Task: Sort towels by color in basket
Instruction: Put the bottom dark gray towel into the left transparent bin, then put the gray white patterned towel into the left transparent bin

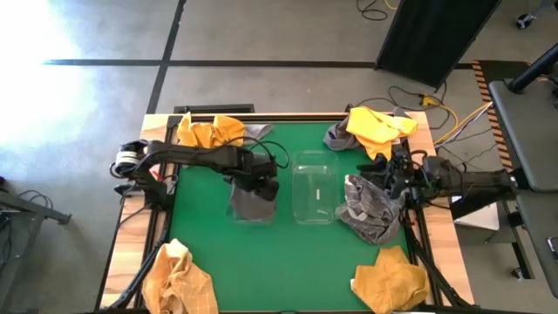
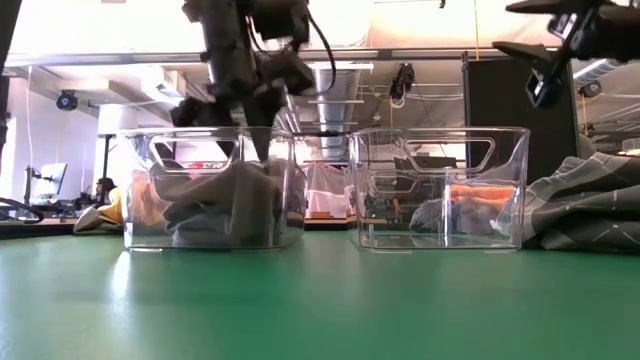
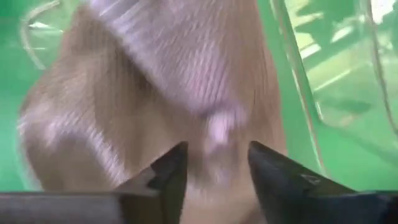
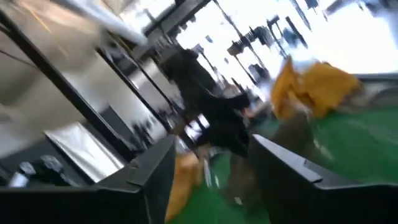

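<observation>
Left tool (image 1: 259, 185): your left arm reaches in from 9 o'clock and hangs right over the left clear plastic bin (image 2: 208, 188). In the left wrist view its two dark fingers (image 3: 171, 171) sit a little apart with nothing pinched between them, and grey cloth fills the picture just past the tips.

Grey towel in the bin (image 1: 253, 206): a soft grey cloth towel, bunched up inside that left bin, just left of the counter's middle.

Right clear plastic bin (image 1: 314, 193): dead centre on the green counter (image 1: 279, 262), just beside the left one. From above it looks bare inside.

Right tool (image 1: 390, 178): your right arm comes in from 3 o'clock and the tool sits up above the crumpled grey patterned towel (image 1: 370, 208) at the counter's 3 o'clock edge. The fingers (image 4: 155, 168) are spread and hold nothing.

Mustard-yellow towels: one pile at 11 o'clock (image 1: 209, 132), one at 1 o'clock (image 1: 377, 129) touching a small grey towel (image 1: 338, 136), one at 7 o'clock (image 1: 180, 277), one at 5 o'clock (image 1: 391, 279). All outside the bins.
</observation>
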Robot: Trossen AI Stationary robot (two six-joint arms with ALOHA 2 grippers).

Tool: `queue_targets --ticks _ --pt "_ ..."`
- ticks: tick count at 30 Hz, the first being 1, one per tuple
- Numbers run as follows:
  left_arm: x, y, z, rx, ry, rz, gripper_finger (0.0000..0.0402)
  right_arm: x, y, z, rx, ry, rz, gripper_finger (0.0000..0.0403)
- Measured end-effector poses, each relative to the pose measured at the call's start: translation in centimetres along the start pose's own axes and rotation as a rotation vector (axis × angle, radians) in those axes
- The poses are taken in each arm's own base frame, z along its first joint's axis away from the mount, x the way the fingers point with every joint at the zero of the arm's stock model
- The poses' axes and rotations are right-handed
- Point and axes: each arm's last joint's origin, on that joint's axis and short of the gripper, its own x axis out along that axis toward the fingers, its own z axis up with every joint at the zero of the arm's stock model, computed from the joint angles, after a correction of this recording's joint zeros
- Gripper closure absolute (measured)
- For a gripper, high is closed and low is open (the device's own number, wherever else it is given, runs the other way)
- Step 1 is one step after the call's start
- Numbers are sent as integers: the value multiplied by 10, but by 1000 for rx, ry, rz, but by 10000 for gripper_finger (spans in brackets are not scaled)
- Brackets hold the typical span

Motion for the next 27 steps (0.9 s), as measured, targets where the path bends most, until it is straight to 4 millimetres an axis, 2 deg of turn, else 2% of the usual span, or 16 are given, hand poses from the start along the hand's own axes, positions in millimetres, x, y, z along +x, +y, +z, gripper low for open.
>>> queue_targets --ticks 2,5,10,13,16,19,23,27 --pt "-10 1 -4 22 -13 2 203 7 12 11 1 128 -25 191" --pt "-25 6 -10 39 -67 -15 168 24 27 17 50 444 -143 185" --pt "-52 15 -19 154 -183 -36 132 35 45 16 33 958 -479 193" --pt "-69 23 -30 233 -205 -65 123 41 53 7 19 1140 -598 197" --pt "-79 40 -44 296 -161 -6 121 44 58 -10 46 1249 -722 191" --pt "-79 62 -57 329 -123 46 121 47 58 -27 72 1290 -809 175" --pt "-68 85 -68 363 -129 40 121 60 48 -48 47 1275 -879 143" --pt "-51 103 -77 413 -141 2 121 72 37 -64 -72 1261 -926 110"
